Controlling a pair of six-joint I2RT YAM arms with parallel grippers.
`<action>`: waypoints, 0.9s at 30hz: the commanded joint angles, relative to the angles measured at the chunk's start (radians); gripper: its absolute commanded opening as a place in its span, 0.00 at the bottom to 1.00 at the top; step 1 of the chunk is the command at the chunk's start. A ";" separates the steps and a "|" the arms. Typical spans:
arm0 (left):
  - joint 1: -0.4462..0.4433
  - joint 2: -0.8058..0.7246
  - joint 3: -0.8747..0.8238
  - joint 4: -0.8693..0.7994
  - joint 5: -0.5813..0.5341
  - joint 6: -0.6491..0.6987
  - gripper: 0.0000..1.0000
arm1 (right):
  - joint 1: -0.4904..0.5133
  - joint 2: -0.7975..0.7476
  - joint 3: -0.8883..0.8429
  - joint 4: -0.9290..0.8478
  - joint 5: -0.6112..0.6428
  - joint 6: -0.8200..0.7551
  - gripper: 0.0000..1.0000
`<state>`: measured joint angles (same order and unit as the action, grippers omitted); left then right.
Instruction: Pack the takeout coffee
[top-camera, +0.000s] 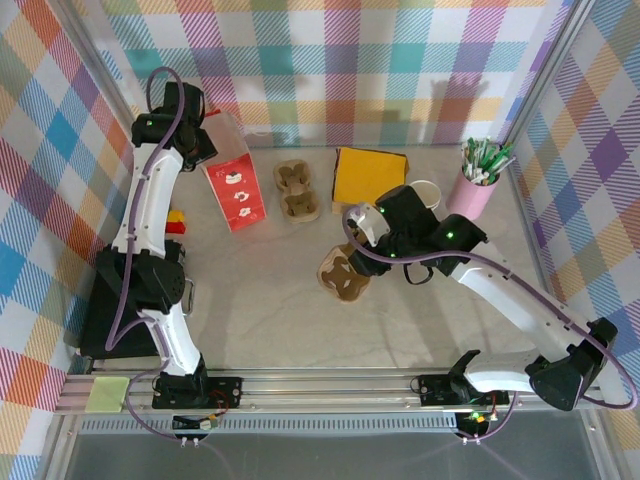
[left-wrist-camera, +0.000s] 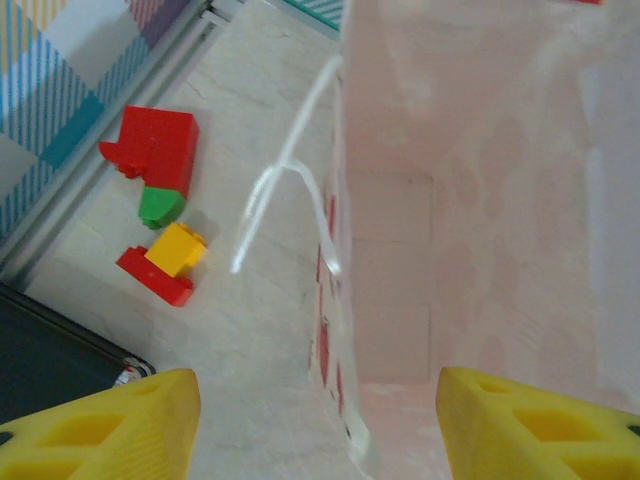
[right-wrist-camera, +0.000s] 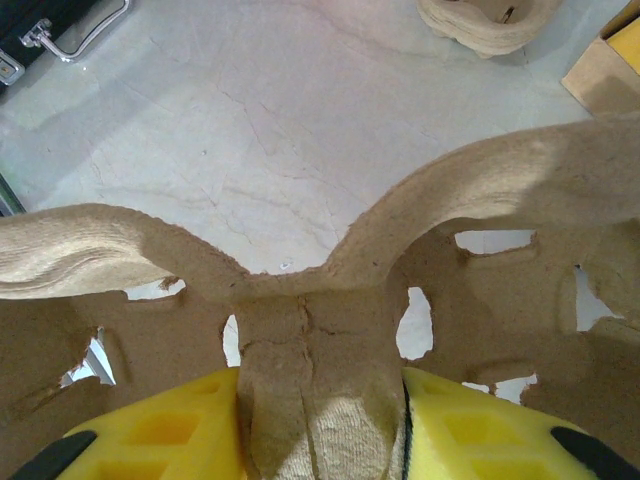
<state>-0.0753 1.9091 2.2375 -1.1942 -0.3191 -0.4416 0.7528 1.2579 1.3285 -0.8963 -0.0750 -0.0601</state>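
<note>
Yellow-padded right gripper (right-wrist-camera: 320, 425) pinching fibrous moulded-pulp cup carrier (right-wrist-camera: 500, 200), left gripper (left-wrist-camera: 315, 420) spread astride thin pale paper bag (left-wrist-camera: 480, 200)

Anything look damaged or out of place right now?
Mostly tidy. The cup carrier in the right end effector shows ragged, torn-looking holes; possibly just cutouts. Loose toy bricks lie beside the paper bag.
</note>
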 joint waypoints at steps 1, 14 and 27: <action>0.028 0.044 0.067 -0.040 -0.018 0.015 0.62 | -0.001 -0.014 -0.011 -0.026 -0.006 0.010 0.39; 0.052 0.178 0.154 -0.030 0.008 0.082 0.29 | -0.001 -0.025 0.002 -0.037 -0.008 0.013 0.39; 0.044 0.009 0.015 -0.065 0.142 0.096 0.00 | -0.001 -0.052 0.033 -0.060 -0.014 0.020 0.38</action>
<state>-0.0319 2.0335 2.2971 -1.2057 -0.2485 -0.3614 0.7525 1.2312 1.3277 -0.9291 -0.0753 -0.0593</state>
